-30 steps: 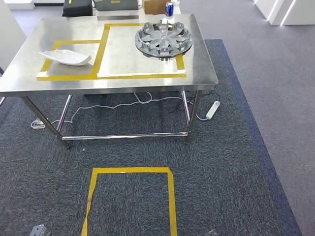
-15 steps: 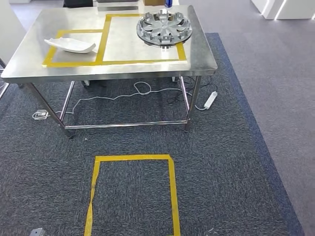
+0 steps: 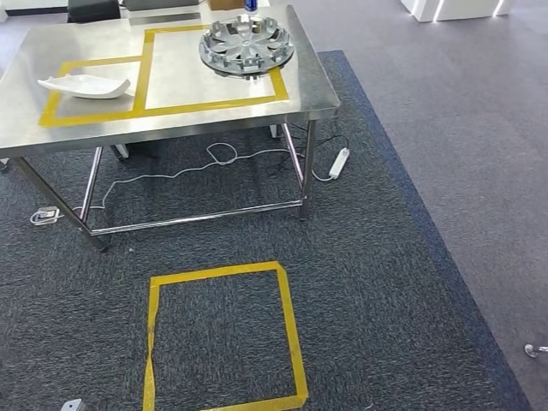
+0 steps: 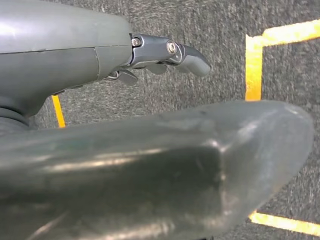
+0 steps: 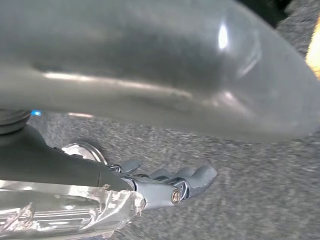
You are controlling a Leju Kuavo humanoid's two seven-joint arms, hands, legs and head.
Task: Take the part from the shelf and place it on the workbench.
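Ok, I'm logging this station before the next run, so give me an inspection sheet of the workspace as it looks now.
Surface: steel workbench with yellow tape outlines on top.
Job's things: silver wheel cover lies across the right edge of the larger taped outline; white curved part lies across the left edge of the smaller one.
Clutter: blue can at the far edge, cut off by the frame.
Hands: left hand and right hand hang over the carpet, fingers straight, holding nothing.
Cables: white cable loops under the bench to a power strip.
Surroundings: dark carpet with a yellow tape square; grey floor beyond.
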